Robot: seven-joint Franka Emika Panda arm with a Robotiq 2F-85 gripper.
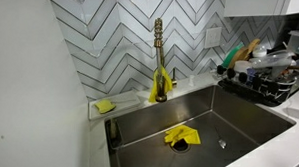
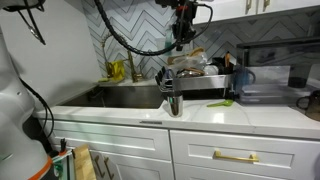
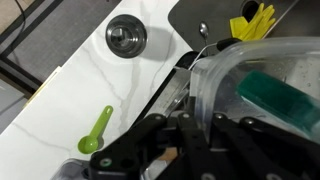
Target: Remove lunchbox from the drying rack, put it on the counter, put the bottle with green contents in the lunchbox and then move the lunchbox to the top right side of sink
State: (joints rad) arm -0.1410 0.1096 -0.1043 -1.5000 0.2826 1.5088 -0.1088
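In the wrist view my gripper (image 3: 185,125) is shut on the rim of the clear lunchbox (image 3: 250,70), which is held up above the white counter (image 3: 90,85) beside the sink (image 3: 210,15). A green shape (image 3: 285,95) shows through the lunchbox wall; I cannot tell if it is the bottle. In an exterior view the gripper (image 2: 185,42) hangs high above the black drying rack (image 2: 195,75). The rack (image 1: 269,79) and the sink (image 1: 191,122) with its gold faucet (image 1: 159,58) show in an exterior view, where the gripper is out of view.
A steel cup (image 3: 126,35) stands on the counter near the sink edge and also shows in an exterior view (image 2: 173,100). A green spoon (image 3: 97,130) lies on the counter. Yellow gloves (image 1: 181,136) lie in the sink. A yellow sponge (image 1: 105,106) sits on the ledge.
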